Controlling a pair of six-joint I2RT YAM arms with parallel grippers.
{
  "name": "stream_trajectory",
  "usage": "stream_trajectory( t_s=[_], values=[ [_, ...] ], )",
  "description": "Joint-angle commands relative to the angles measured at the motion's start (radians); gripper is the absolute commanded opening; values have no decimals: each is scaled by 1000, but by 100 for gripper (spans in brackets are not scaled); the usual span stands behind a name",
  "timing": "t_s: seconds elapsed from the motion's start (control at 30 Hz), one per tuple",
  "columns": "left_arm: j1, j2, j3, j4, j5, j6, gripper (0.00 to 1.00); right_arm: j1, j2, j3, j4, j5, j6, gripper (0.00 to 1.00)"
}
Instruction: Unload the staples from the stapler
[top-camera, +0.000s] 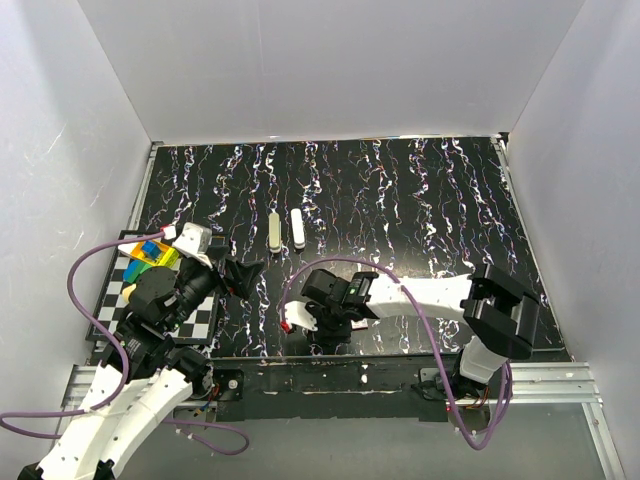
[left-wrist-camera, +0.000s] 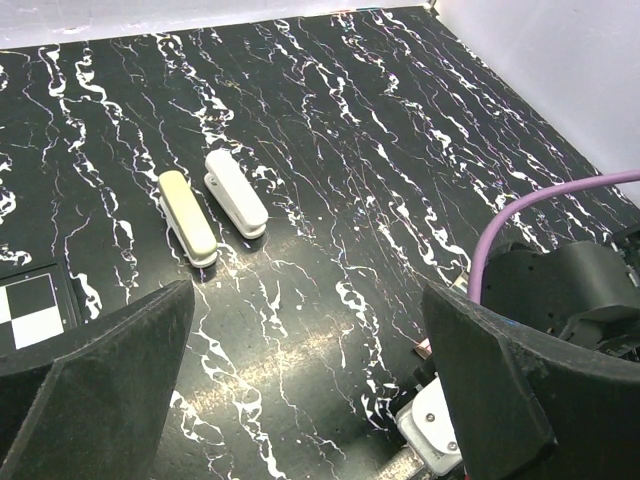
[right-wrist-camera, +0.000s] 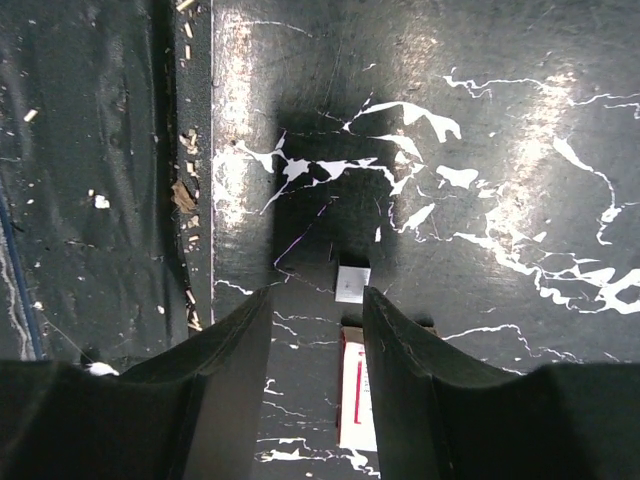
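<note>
1. Nearest the arms, the right gripper (right-wrist-camera: 318, 300) hung low over the table (left-wrist-camera: 400, 150), fingers partly apart. A small white-and-red piece (right-wrist-camera: 357, 400) lay on the table, partly hidden behind one finger
2. Just past its fingertips a tiny silver square (right-wrist-camera: 352, 283) lay on the table (possibly staples, too small to be sure)
3. A little farther out, the left gripper (left-wrist-camera: 308, 300) hovered wide open and held nothing
4. Beyond both, the beige stapler (left-wrist-camera: 187, 215) and the white stapler (left-wrist-camera: 236, 192) lay shut, side by side and close together; which one the task meant I could not tell
5. To do the step well, I judged one hand should pin a stapler's base by its long sides while the other lifted the top, coming in from the outer side so the neighbour was not knocked
6. No brand or writing could be read on either stapler, or on the checkerboard (top-camera: 110, 295) and coloured blocks (top-camera: 150, 258) at the left
</note>
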Motion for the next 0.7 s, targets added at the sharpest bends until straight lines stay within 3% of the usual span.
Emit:
stream_trajectory(
  t_s=[0.0, 0.67],
  values=[
    [11, -8, 7, -20, -8, 2, 98, 5, 33, 25, 17, -18, -38, 49],
    [18, -19, 5, -20, -1, -1, 98, -3, 84, 70, 11, 10, -41, 48]
  ],
)
